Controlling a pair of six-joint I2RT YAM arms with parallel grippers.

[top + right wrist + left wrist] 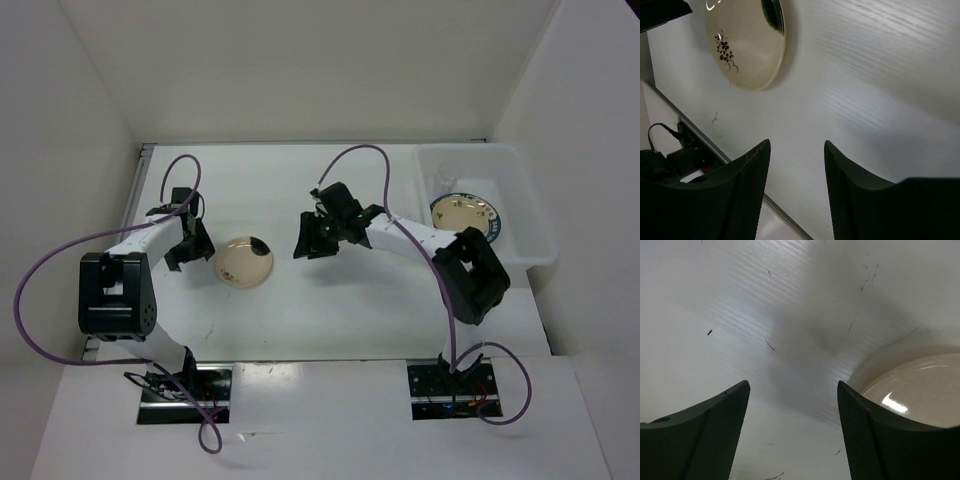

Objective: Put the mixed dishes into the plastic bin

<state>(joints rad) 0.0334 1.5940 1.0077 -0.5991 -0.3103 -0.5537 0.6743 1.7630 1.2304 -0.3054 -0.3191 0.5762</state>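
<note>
A cream flower-marked plate (244, 262) lies on the white table left of centre. It also shows in the left wrist view (920, 387) and in the right wrist view (742, 42). My left gripper (187, 250) is open and empty just left of this plate, low over the table. My right gripper (312, 240) is open and empty to the plate's right, apart from it. The translucent plastic bin (530, 215) stands at the far right and holds a stack with a cream plate on a teal-rimmed plate (466, 213) and a small clear cup (444, 181).
White walls close in the table at the back and both sides. Purple cables loop over both arms. A metal strip (700, 137) runs along the table's near edge.
</note>
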